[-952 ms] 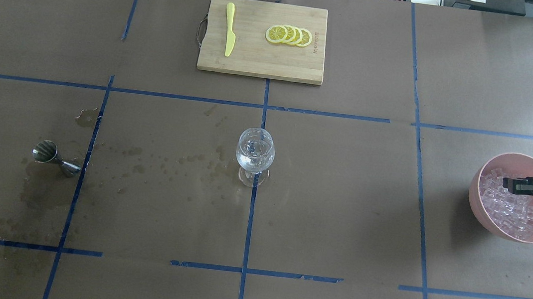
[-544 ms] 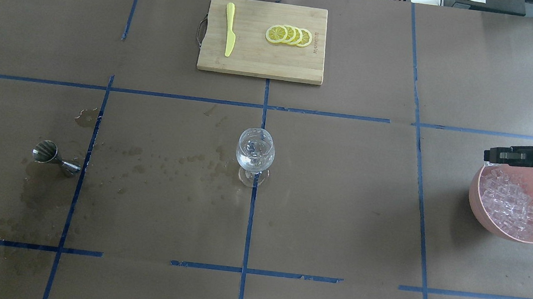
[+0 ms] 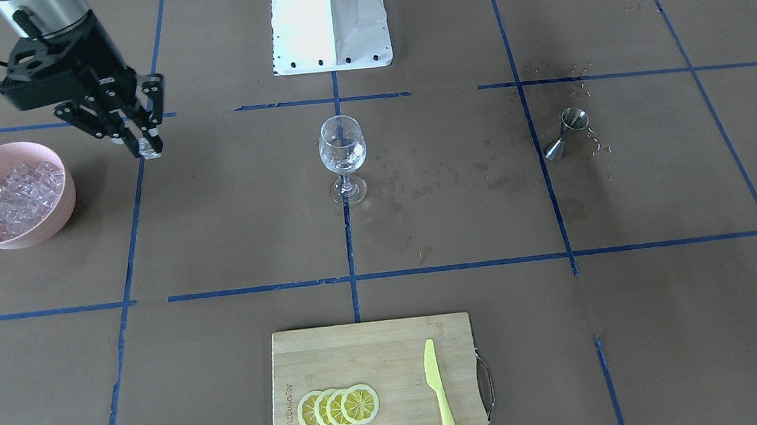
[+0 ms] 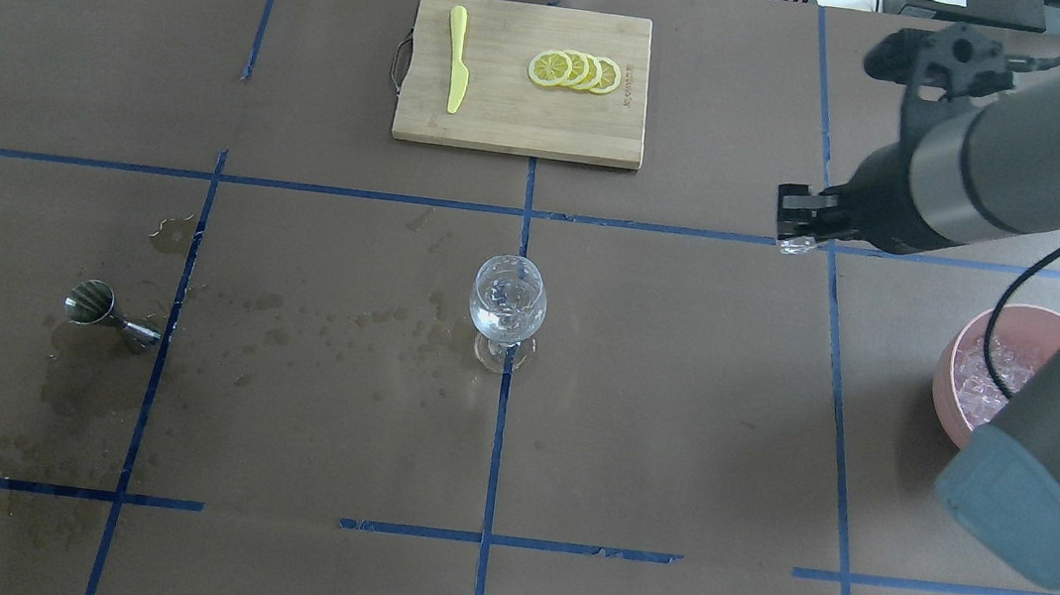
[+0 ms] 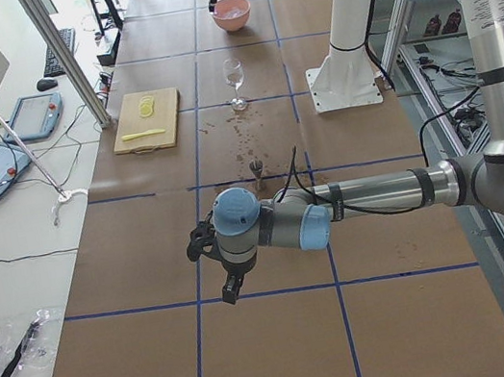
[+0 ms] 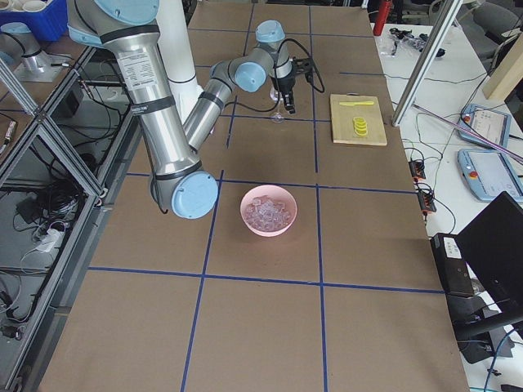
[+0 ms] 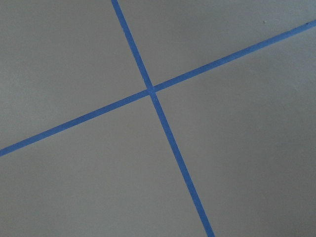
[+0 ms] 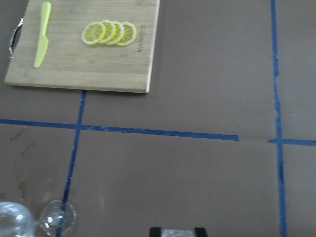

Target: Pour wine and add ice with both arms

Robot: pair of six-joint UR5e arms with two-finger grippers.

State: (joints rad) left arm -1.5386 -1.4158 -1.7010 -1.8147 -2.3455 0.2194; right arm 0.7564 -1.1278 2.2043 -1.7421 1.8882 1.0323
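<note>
The right gripper (image 4: 794,230), at 2 o'clock from the wine glass (image 4: 508,310), could topple it and its wine (image 4: 504,323) on a low approach, or lose the slick ice cube (image 3: 149,151) its jaws clamp — only bare table paper (image 4: 671,284) lies between — while the left gripper (image 5: 233,287) jaws I cannot tell.

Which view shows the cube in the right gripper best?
Exterior front-facing: the ice cube sits plainly between the right gripper's fingertips. Overhead shows only a glint; the right wrist view crops it; side views: too small.
</note>
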